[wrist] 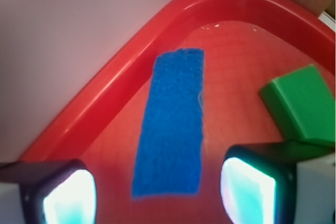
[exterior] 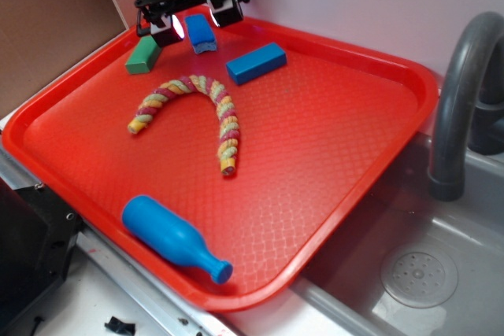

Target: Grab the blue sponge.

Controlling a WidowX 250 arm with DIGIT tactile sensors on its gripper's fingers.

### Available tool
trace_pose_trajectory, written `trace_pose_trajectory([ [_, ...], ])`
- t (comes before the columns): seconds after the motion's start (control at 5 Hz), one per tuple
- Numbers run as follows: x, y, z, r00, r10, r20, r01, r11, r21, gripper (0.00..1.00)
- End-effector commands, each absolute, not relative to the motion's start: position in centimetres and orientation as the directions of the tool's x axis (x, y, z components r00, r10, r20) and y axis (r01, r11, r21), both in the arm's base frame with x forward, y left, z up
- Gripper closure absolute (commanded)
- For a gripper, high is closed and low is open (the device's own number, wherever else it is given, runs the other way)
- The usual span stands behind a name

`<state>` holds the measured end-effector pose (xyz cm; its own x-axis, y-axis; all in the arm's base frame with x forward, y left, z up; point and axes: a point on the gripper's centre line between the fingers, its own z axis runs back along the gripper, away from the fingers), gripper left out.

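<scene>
Between the hand's (exterior: 195, 23) wide-open fingers lies the blue sponge (wrist: 172, 124) (near end in view), ungripped.

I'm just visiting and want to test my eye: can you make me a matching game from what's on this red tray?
Things:
1. blue sponge
2. green block
3. bottle toy
4. rope

Places:
A. near tray edge, lying on its side
B. tray middle, bent in an arch
C. between the open gripper's fingers
D. far corner, just outside a finger

Pairs: 1-C, 2-D, 3-A, 4-B
</scene>
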<state>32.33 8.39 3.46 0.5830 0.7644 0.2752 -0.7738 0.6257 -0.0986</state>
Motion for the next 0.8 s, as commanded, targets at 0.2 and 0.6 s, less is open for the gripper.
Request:
trace_pose_trajectory([
  [0.2,33.7,10.1,3.3,0.565,0.771,0.293,-0.781,0.615,-0.111,0.83],
  [0.6,33.0,10.0,5.9,0.583,0.764,0.277,-0.770,0.628,-0.111,1.00],
])
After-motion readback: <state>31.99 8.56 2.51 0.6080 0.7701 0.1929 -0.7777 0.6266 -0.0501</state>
